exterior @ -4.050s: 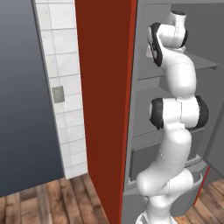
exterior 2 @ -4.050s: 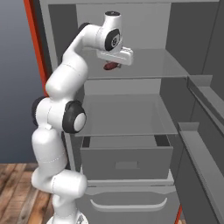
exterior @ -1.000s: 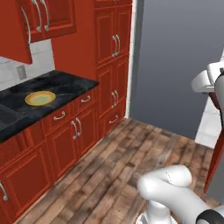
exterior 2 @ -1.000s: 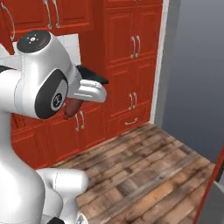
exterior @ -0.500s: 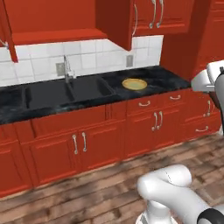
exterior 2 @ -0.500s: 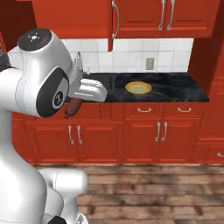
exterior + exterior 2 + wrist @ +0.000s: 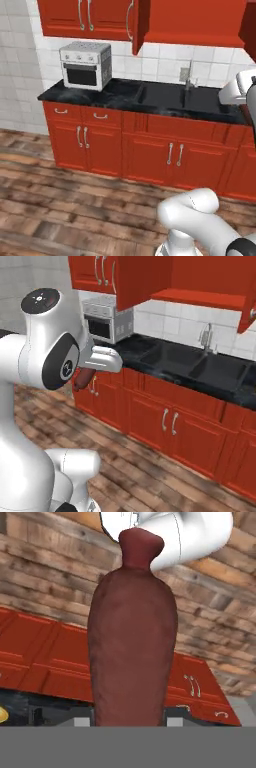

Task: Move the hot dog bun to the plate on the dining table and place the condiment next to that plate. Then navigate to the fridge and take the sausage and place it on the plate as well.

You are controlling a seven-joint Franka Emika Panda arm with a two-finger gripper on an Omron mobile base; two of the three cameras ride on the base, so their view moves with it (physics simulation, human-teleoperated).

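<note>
Floor (image 7: 75, 200): you have brown wood planks running across the lower part of both base views, bare in front of the cabinets.
Wall (image 7: 165, 62): white tile behind the counter, between the upper and lower cabinets.
Lower cabinets (image 7: 150, 150): red doors and drawers with curved metal handles, under the counter along its whole run.
Upper cabinets (image 7: 100, 17): red, hung above the tile; one door (image 7: 142, 283) stands open, edge toward you.
Counter (image 7: 125, 97): glossy black top with pale veining, set on the red lower cabinets.
Sink (image 7: 192, 363): a double basin sunk into the counter, with a tap (image 7: 206, 336) rising at its back edge.
Oven (image 7: 85, 65): a small steel box with a dark window, standing on the counter at its left end, well apart from the sink.
Arm: white with dark joints; in the right base view it rises at the left, the hand held out toward the cabinets, above the floor and short of the counter.
Jaws: you see them clamped on the sausage (image 7: 84, 378); the fingertips show on either side of it at the bottom of the hand view.
Sausage: dark red-brown, rounded, one end pinched to a knob; in the right base view it hangs just under the white hand, and in the hand view (image 7: 132, 637) it stands upright, close to the lens.
</note>
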